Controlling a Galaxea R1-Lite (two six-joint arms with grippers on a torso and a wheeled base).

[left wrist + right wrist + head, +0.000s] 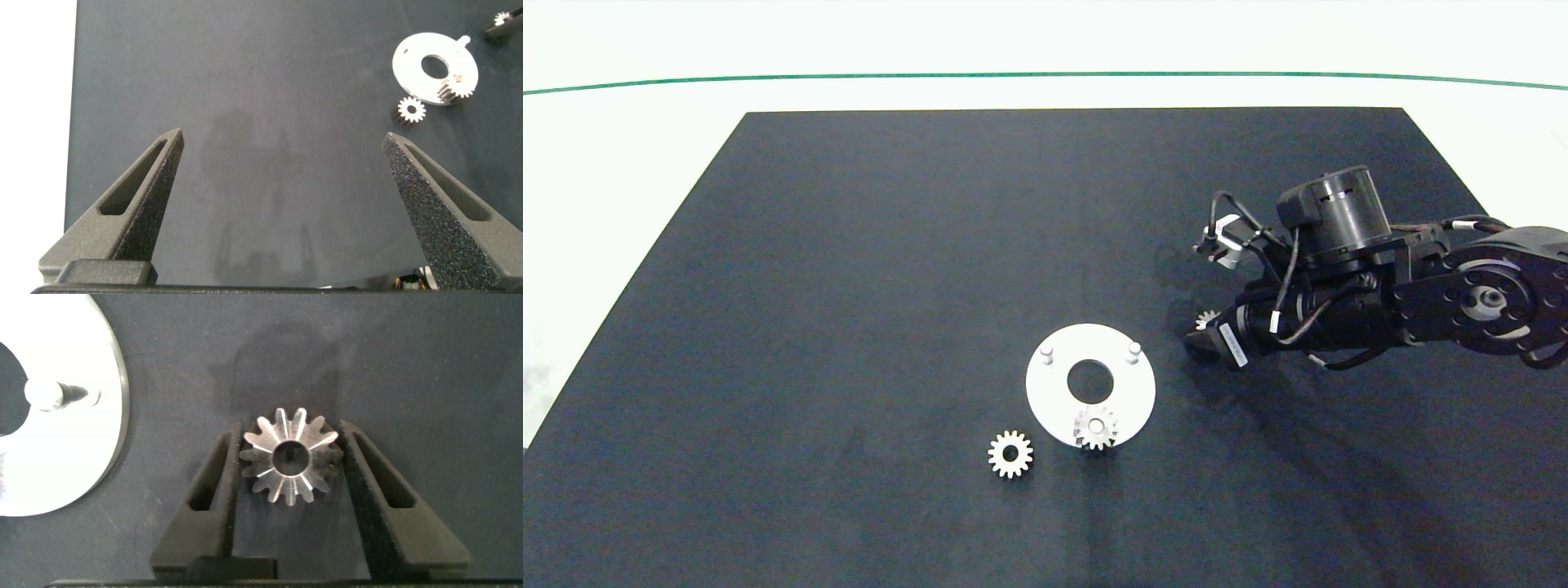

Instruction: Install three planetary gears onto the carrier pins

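Observation:
The white carrier disc [1131, 400] lies on the black mat with two bare carrier pins [1046, 353] [1133, 349] at its far side. One planetary gear [1096, 428] sits on the near pin. A second gear [1010, 454] lies flat on the mat left of the disc. To the right of the disc, my right gripper [291, 426] is shut on the third gear [290, 456], its fingers [216, 469] pressing against the teeth on both sides. A bare pin [49, 394] shows beside it. My left gripper [283, 137] hangs open over bare mat, far from the disc [413, 61].
The black mat [849, 286] covers most of the white table [605, 163], with a green line near the far edge. The right arm [1421, 286] reaches in from the right, low over the mat. The left arm is outside the head view.

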